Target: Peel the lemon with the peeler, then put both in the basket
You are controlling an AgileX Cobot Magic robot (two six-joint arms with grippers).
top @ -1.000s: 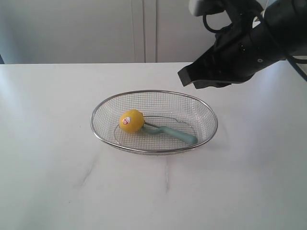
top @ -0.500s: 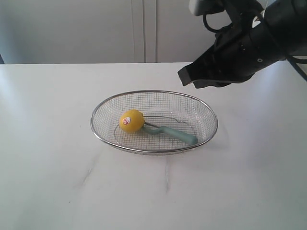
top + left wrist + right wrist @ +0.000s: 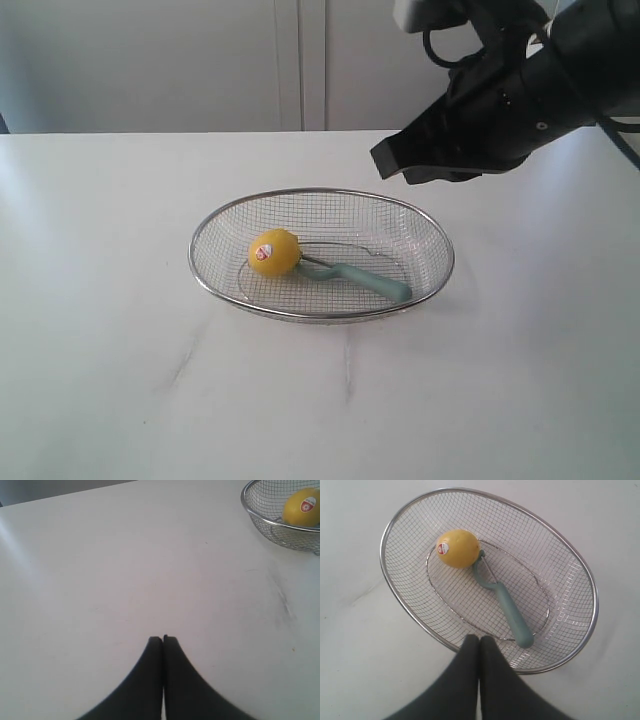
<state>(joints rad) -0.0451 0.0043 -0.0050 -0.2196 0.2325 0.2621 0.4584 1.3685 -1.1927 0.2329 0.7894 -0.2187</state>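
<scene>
The wire-mesh basket (image 3: pixel 205 236) stands mid-table with the yellow lemon (image 3: pixel 274 252) lying in its left half, sticker facing out. Beside the lemon lies the teal-handled peeler (image 3: pixel 372 282), its blade head touching the fruit. My right gripper (image 3: pixel 385 162) hangs shut and empty above the basket's far right rim; its wrist view shows the basket (image 3: pixel 390 525), lemon (image 3: pixel 458 548) and peeler (image 3: pixel 512 615) beyond the gripper (image 3: pixel 479 637). My left gripper (image 3: pixel 163 639) is shut over bare table, well away from the basket (image 3: pixel 246 506) and the lemon (image 3: pixel 301 507). It does not show in the exterior view.
The white table (image 3: pixel 120 380) runs out on all sides of the basket. A pale wall with panel seams (image 3: pixel 300 60) rises behind the far edge. The dark right arm (image 3: pixel 540 80) fills the upper right.
</scene>
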